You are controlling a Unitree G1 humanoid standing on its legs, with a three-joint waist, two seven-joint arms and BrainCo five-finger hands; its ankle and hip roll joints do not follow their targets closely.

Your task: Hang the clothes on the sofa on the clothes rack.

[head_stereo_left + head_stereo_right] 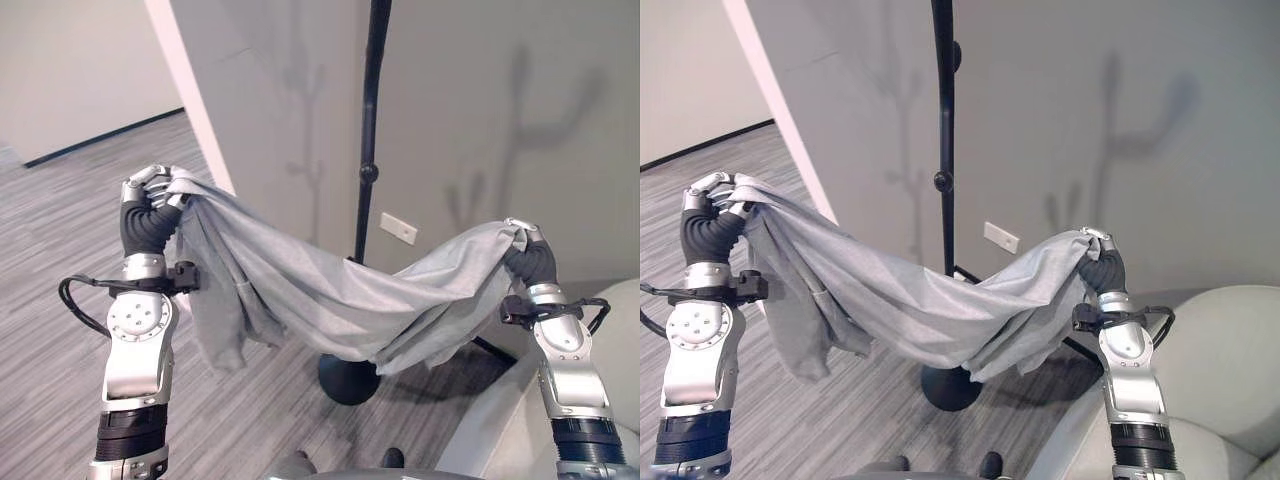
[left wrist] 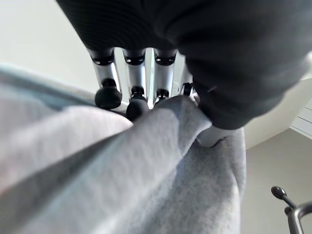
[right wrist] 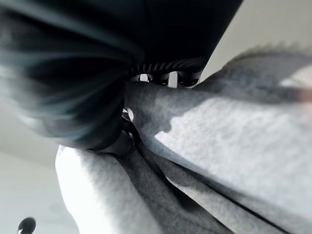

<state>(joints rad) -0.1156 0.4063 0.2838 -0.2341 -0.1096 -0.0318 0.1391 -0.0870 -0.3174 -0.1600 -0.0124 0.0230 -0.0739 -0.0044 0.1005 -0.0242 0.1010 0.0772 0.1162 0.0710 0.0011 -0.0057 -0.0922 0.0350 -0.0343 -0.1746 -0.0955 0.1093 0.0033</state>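
Grey garment point(image 1: 340, 300) sags between both raised hands before the black clothes rack point(image 1: 372, 130); left hand point(image 1: 150, 195) and, seemingly, right hand point(image 1: 527, 240) clench its ends.

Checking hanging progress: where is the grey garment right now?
The grey garment is off the sofa, stretched and sagging between the left robot hand and right robot hand, in front of the black rack pole.
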